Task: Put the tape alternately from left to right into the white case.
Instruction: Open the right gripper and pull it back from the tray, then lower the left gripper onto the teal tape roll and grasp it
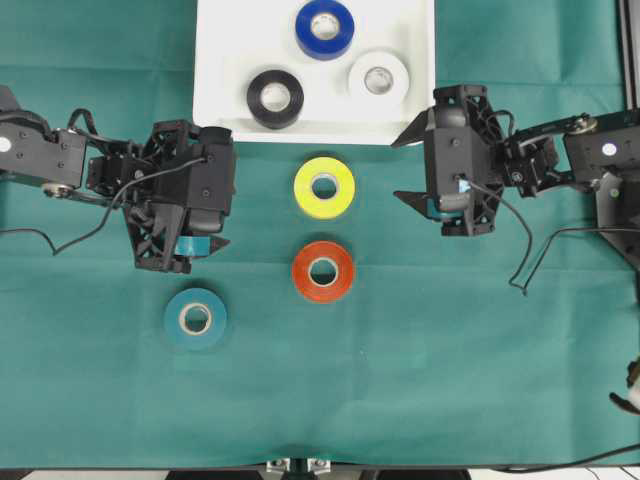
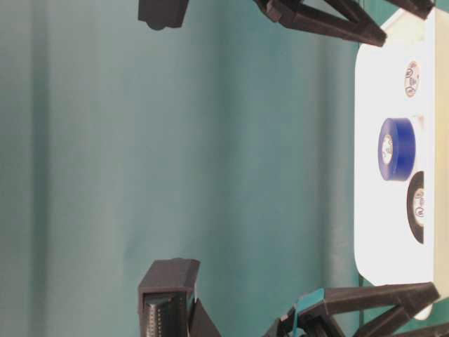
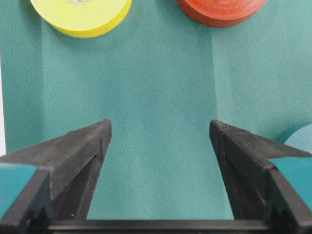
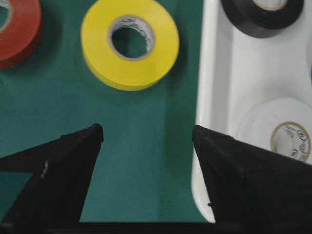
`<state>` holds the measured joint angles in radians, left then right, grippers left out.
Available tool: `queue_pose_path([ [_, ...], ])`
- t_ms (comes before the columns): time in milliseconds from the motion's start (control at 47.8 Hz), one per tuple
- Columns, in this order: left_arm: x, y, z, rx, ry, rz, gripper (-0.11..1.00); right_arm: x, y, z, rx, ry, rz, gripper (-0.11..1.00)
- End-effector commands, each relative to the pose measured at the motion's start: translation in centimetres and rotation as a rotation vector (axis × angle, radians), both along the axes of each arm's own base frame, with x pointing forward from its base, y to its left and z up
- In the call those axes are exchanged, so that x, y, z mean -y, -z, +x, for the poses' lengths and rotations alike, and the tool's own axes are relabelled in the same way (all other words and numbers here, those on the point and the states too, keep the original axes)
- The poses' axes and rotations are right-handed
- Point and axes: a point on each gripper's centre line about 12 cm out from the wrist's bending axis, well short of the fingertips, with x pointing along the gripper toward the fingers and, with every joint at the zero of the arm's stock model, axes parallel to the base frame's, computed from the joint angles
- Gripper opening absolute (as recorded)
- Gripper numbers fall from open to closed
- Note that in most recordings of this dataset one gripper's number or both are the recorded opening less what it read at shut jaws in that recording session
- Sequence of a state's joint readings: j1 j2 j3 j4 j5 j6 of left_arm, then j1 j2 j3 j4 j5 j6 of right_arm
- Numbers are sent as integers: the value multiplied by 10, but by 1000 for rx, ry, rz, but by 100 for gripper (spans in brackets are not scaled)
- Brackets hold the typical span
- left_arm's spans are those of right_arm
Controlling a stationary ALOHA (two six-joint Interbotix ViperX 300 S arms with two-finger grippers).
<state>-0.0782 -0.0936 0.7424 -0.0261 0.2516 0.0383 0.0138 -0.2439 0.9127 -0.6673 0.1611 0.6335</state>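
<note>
The white case [image 1: 225,60] lies at the back centre and holds a blue tape [image 1: 325,28], a black tape [image 1: 275,98] and a white tape [image 1: 379,78]. On the green cloth in front of it lie a yellow tape [image 1: 324,187], a red-orange tape [image 1: 323,270] and a teal tape [image 1: 195,317]. My left gripper [image 1: 226,190] hovers left of the yellow tape, open and empty [image 3: 160,129]. My right gripper [image 1: 398,168] hovers right of the yellow tape, by the case's front right corner [image 4: 204,97], open and empty [image 4: 147,132].
Green cloth covers the whole table. Cables trail behind both arms, one looping at the right [image 1: 525,270]. The teal tape sits just below the left gripper's lower finger. A metal frame rail [image 1: 628,50] stands at the far right.
</note>
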Motion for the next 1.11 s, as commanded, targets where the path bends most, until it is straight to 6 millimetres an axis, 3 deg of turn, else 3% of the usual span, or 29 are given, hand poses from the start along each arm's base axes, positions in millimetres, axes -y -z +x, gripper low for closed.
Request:
queue_pose_path([
  [0,0,-3,-1,12,0,-2,34,-4,-9,2,33,-13,6,81],
  [314,1,-2,-2,11,1,-3,34,-5,-7,0,27,-16,6,81],
  [607,14,-3,-4,6,2,-33,34,-5,-7,0,27,-16,6,81],
  [1089,58,4,-16,-48,-19,-145,34,-6,-7,1,34,-22,9,81],
])
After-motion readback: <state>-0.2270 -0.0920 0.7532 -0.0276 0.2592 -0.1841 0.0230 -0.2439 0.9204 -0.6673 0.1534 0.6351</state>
